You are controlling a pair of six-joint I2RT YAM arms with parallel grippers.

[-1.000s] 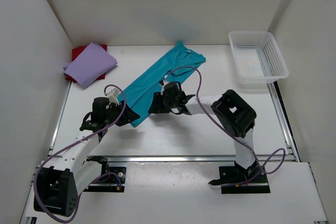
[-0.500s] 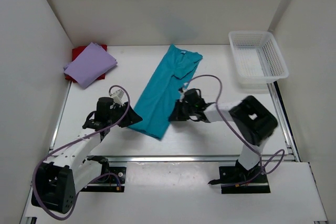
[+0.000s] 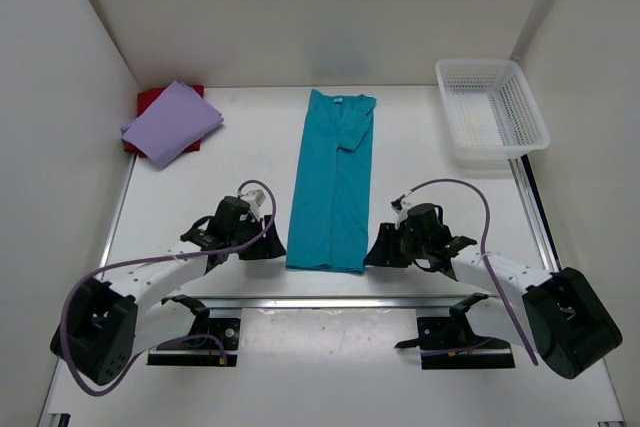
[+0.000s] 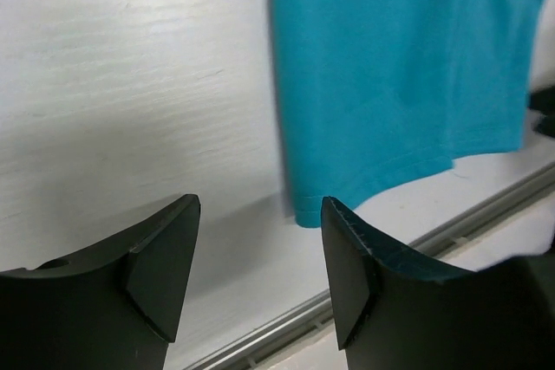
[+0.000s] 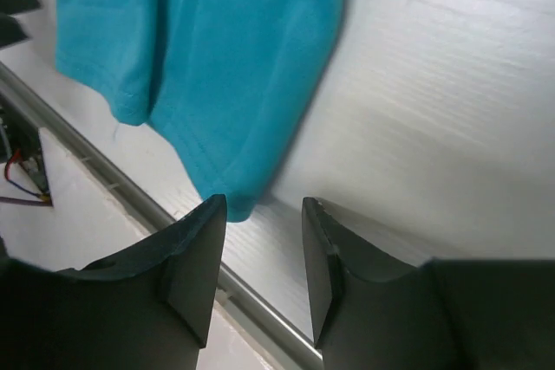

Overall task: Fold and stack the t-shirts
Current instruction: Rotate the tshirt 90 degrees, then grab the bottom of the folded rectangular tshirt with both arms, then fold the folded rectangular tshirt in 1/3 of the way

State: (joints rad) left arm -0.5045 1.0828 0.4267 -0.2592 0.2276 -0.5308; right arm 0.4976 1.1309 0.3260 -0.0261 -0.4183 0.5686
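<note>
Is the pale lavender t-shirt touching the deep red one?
Touching. The top view shows the folded pale lavender cloth t-shirt lying on the deep red cloth t-shirt, covering most of it.

Left end effector (image 3: 265, 247) and right end effector (image 3: 378, 252) held low at the near side, facing each other.
Both arms stretch forward and bend inward; each end effector's dark fingers (image 4: 165, 257) stand apart, with nothing between them.
</note>
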